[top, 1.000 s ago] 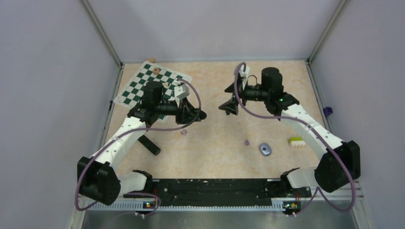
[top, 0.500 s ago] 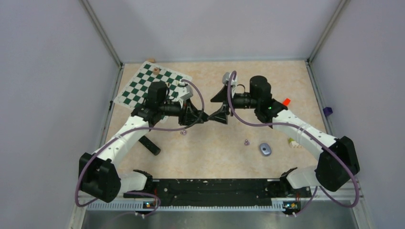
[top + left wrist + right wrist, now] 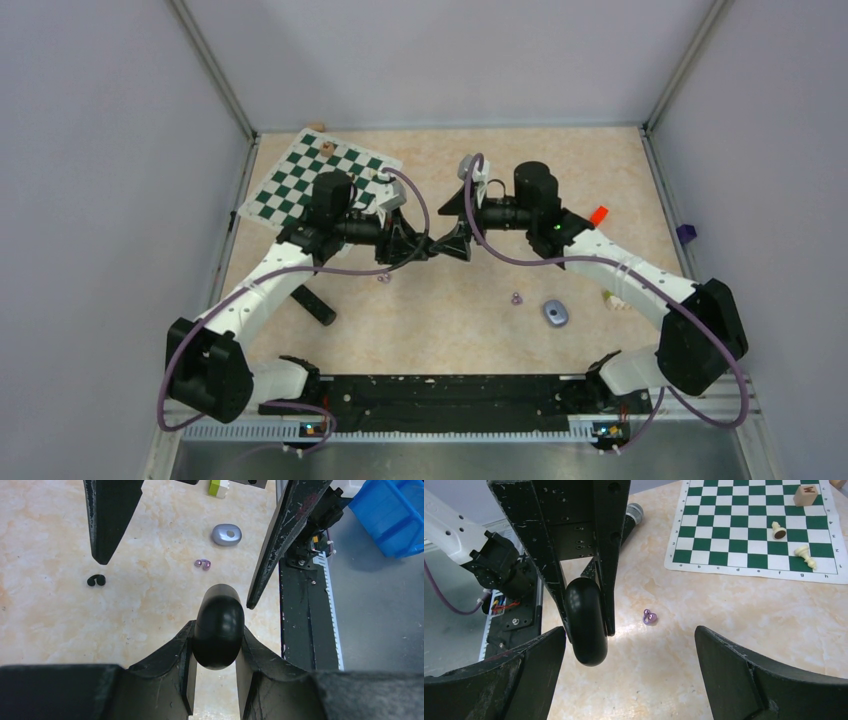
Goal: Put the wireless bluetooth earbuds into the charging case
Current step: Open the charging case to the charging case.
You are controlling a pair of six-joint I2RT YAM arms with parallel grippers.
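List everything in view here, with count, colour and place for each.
black case: one, black, clamped in the left arm's jaws
grey case: one, grey, near the right arm
purple earbuds: two, pale purple, tabletop, one beside the grey case
black earbuds: one black shape, count unclear, on the table
chess mat: one, green-white, far left corner
chess pieces: two, pale, on the mat
wooden blocks: two, tan, one on the mat, one at its far edge
microphone: one, black, near left
toy brick: one, green-white, by the right arm
red piece: one, red, far right
blue bin: one, blue, off the table
left arm: white-black, jaws shut on black case
right arm: white-black, jaws open wide
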